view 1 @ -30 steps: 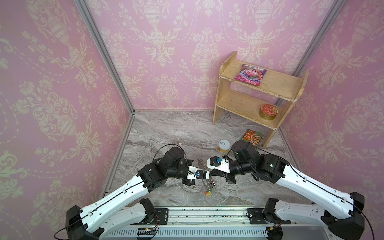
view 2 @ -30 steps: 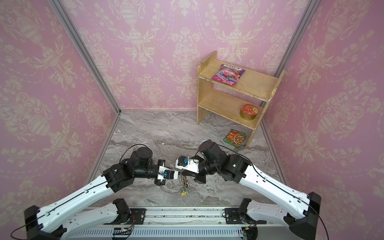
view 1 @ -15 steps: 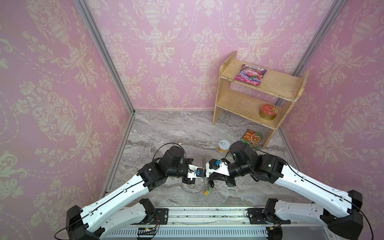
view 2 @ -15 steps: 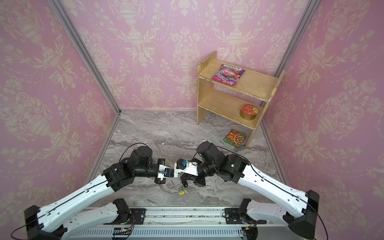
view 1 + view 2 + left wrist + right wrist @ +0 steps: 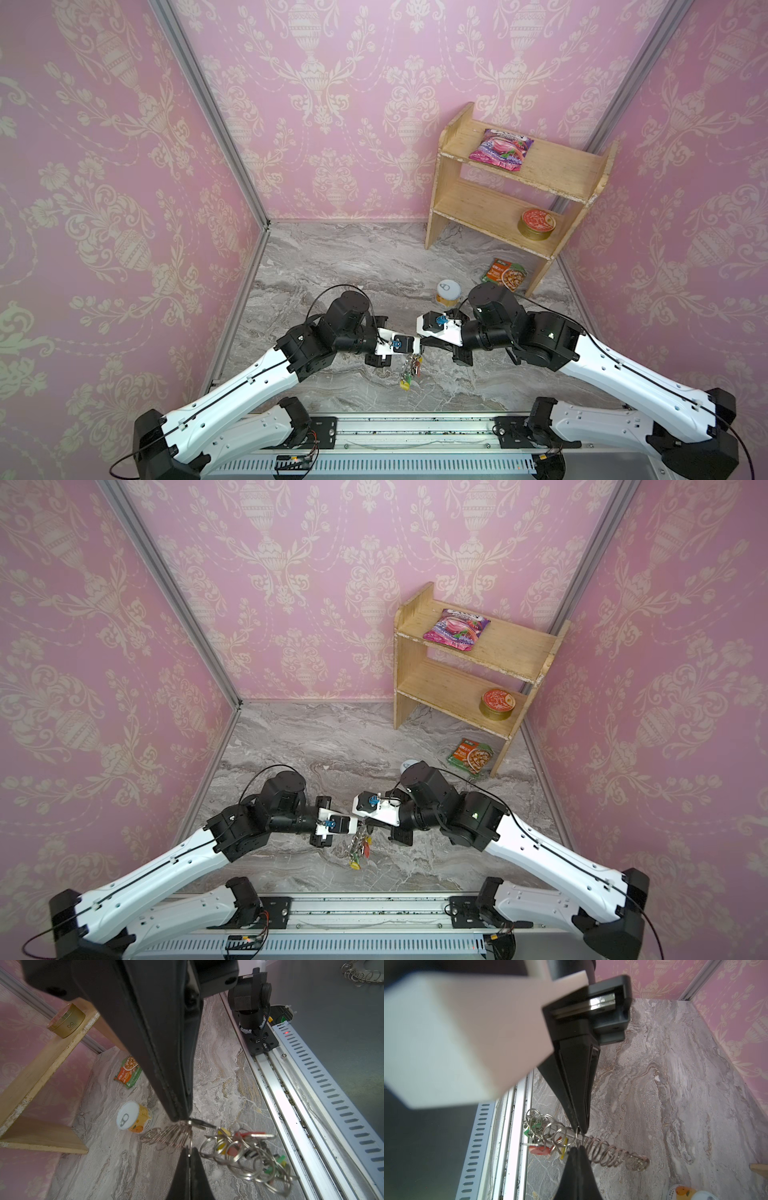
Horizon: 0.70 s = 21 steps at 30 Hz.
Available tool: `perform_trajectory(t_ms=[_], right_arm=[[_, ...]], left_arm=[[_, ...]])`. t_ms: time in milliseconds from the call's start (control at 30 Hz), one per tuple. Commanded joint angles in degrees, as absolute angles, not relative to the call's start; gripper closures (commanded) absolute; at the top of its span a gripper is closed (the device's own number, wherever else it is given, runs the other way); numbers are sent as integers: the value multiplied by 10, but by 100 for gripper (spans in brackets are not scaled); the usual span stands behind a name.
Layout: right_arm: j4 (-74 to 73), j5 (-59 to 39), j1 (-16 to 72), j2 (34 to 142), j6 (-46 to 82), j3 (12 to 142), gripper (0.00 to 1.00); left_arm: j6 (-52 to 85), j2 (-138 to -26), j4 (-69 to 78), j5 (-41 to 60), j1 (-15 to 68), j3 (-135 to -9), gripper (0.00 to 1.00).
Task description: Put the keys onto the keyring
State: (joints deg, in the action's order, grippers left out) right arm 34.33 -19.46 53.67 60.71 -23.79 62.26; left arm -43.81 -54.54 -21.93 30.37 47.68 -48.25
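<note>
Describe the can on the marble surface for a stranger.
Find the wooden shelf in the far right corner. On the marble surface before it stands a can. Unlike the flat packet nearby, it is upright with a white pull-tab lid.

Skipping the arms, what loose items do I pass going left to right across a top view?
keyring → white-lidded can → green-and-orange packet → red-lidded tin. The pink packet on the upper shelf overlaps these sideways, so it is left out.
</note>
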Motion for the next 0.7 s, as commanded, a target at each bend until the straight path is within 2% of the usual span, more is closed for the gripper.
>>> perform_trajectory(t_ms=[0,667], right_arm=[[337,-197,537,615,-229,619,100],[367,-270,536,628,-235,630,100]], left_arm=[[-424,-541,-202,321,472,-504,100],[-419,-544,-207,317,471,-511,100]])
